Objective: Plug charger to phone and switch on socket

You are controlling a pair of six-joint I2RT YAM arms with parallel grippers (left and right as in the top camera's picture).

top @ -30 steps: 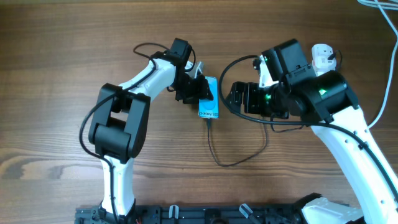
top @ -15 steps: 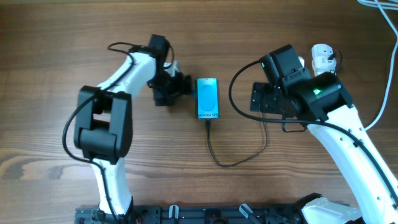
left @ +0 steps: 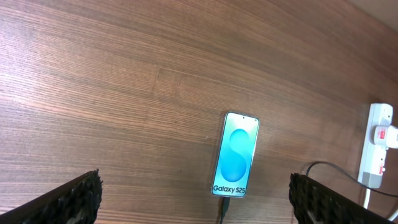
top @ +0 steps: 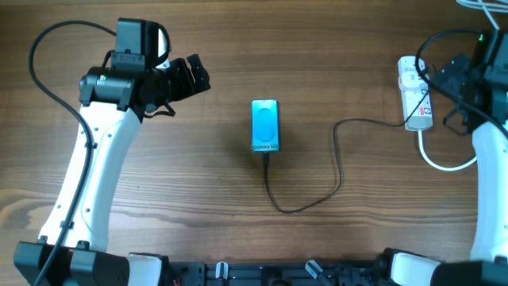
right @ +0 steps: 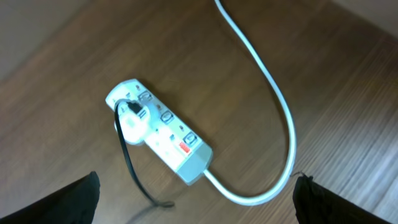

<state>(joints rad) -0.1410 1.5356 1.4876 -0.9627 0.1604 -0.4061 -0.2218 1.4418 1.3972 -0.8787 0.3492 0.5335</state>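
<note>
The phone (top: 265,125) lies flat mid-table, cyan screen up, and also shows in the left wrist view (left: 236,154). The charger, a thin black cable (top: 340,171), has its dark tip (left: 224,205) at the phone's bottom edge, loops toward me and runs right to a white plug (right: 132,119) in the socket (top: 414,95). The socket (right: 160,132) has a red switch (right: 185,147). My left gripper (top: 197,77) is open and empty, well left of the phone, with fingertips (left: 69,200) wide apart. My right gripper (top: 443,79) hangs open above the socket, holding nothing.
A thick white cord (right: 273,93) leaves the socket's grey end, curves round and runs off the top right (top: 484,12). The table is dark brown wood (top: 357,48). The arms' bases stand along the near edge.
My left gripper opened, let go of the phone and drew back up and left. The phone now lies straight. My right arm swung right, away from the phone, to above the socket.
</note>
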